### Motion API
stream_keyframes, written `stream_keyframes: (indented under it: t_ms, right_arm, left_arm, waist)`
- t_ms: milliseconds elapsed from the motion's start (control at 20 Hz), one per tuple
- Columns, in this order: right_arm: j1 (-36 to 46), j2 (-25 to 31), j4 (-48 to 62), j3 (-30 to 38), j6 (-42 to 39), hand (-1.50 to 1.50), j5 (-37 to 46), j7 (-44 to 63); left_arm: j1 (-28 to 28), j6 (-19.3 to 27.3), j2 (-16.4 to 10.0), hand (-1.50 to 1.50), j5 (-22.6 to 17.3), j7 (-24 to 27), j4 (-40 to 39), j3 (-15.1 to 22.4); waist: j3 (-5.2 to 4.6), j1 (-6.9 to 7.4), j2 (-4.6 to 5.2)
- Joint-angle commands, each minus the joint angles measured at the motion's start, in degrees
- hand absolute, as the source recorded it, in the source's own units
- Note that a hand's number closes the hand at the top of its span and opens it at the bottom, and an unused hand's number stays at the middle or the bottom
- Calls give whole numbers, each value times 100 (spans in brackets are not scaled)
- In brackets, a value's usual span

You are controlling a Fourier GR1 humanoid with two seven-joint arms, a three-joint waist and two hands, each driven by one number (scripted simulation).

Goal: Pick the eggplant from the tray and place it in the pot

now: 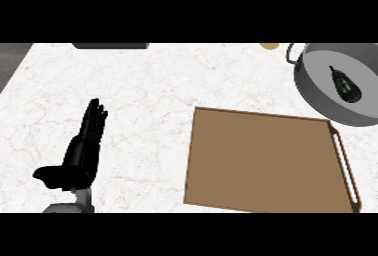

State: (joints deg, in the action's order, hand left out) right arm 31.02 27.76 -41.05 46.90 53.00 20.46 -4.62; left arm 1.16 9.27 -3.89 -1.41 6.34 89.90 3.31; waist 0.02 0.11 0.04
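A dark eggplant [345,85] lies inside the grey pot [314,90] at the counter's far right, partly cut off by the view's edge. The brown tray [258,160] sits in front of the pot, with nothing on it. My left hand [80,150] rests on the white counter at the lower left, fingers straight and pointing away from me, far from both tray and pot. My right hand does not show in the view.
A dark flat object [111,46] sits at the counter's far edge, upper left. A small yellowish thing [269,46] lies beside the pot's handle [291,52]. The counter's left edge runs near the upper left corner.
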Motion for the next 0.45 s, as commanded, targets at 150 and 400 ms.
stream_keyframes:
  t_ms: [150, 400]
  right_arm:
    - [-783, -242, -915, 78, 201, -150, -676, -212]
    - [-1226, -310, -1677, -179, 531, -150, -555, 438]
  left_arm:
    - [42, -40, 143, 0, 59, 352, -375, 1]
    - [-130, -115, -11, 0, 5, -70, 176, -55]
  waist:
    - [-3, -37, -8]
    - [-7, -27, -17]
